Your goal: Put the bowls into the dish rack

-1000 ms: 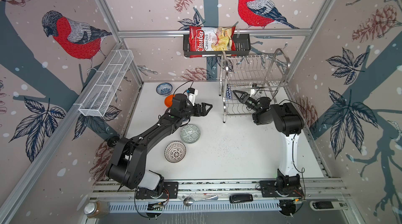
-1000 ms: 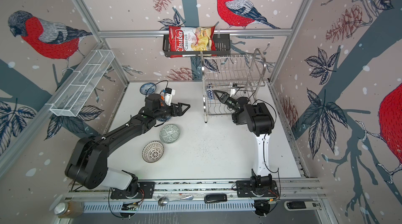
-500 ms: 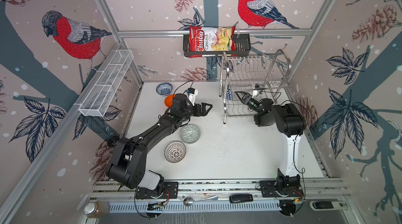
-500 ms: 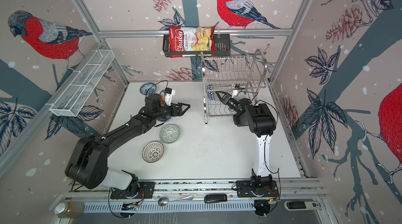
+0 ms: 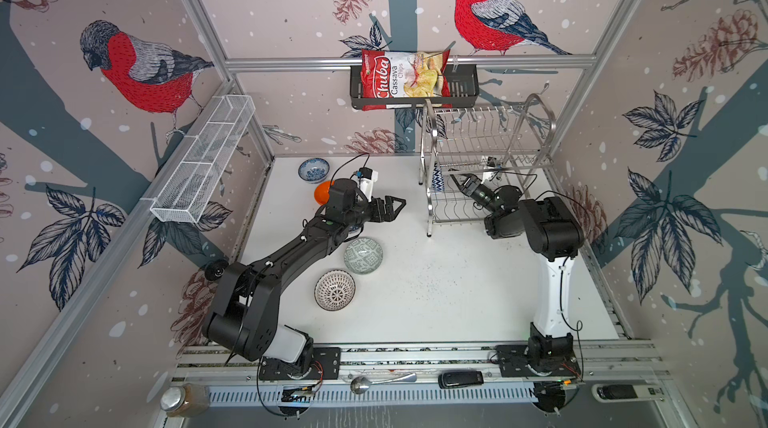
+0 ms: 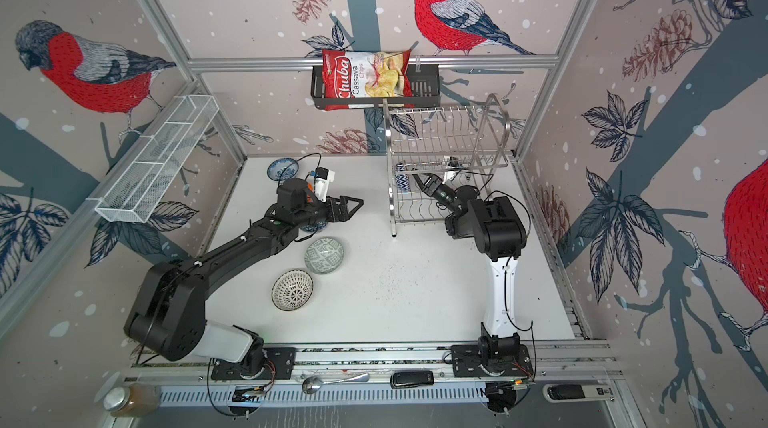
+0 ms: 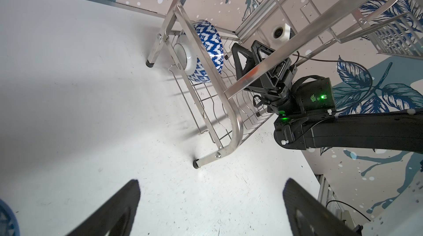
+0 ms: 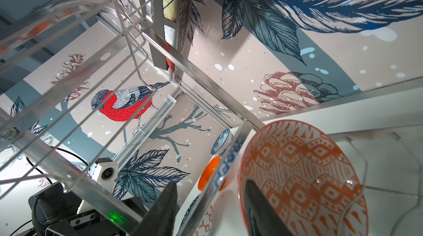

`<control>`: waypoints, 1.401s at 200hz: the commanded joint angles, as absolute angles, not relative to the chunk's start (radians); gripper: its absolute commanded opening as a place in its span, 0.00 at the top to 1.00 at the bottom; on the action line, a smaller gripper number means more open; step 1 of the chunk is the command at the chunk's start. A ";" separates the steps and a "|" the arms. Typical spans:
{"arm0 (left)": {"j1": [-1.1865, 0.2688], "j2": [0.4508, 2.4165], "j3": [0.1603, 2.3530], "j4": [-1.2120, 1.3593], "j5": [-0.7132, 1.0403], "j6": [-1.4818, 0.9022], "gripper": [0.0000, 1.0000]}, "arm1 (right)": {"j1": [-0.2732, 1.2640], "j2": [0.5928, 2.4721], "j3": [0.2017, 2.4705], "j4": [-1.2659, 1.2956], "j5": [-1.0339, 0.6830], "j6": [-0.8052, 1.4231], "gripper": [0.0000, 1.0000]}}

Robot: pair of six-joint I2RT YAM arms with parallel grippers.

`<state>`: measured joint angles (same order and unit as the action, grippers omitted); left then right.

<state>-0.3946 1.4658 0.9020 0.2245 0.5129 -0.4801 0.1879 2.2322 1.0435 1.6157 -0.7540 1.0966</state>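
Edgewise, blue bowl (image 7: 211,43) stands in dish rack (image 7: 212,157).

The picture's edge cuts off both left fingers (image 7: 107,214) in the left wrist view, leaving only their tips. Outside one of them a blue rim (image 7: 5,220) is cropped at the corner; too little shows to tell which bowl. In both top views the left arm (image 5: 299,243) covers part of the orange bowl (image 5: 321,193), well behind those fingertips. The right fingers (image 8: 258,209) are cropped likewise in the right wrist view. One covers part of the racked bowl (image 8: 297,173); contact cannot be told. Between them a blurred tube of the rack (image 8: 218,177) crosses the orange bowl. In both top views shelf wires cross the right fingers, too small there to show their gap.
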 commanded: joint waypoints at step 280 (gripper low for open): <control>-0.394 1.466 0.912 0.226 0.514 -0.471 0.02 | 0.207 2.057 0.962 1.362 -0.543 0.832 0.01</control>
